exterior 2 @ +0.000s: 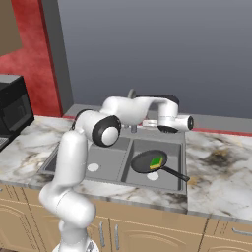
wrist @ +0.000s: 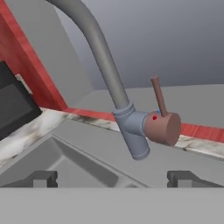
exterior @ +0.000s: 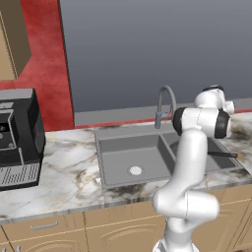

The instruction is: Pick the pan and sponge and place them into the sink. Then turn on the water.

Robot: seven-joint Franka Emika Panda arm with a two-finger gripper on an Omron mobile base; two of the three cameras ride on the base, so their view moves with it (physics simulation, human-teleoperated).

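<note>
Facing the faucet (wrist: pixel 105 65) with pan (exterior 2: pixel 147 161) and sponge (exterior 2: pixel 156 162) already down in the sink's (exterior 2: pixel 110 179) right basin.
Your gripper (wrist: pixel 113 178) hangs with jaws spread wide, empty, near the lever (wrist: pixel 158 96): a thin, stiff rod (likely slick), so push it near its tip instead of pinching.

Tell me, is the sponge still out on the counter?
No, the sponge lies inside the pan, which sits in the sink.
</note>
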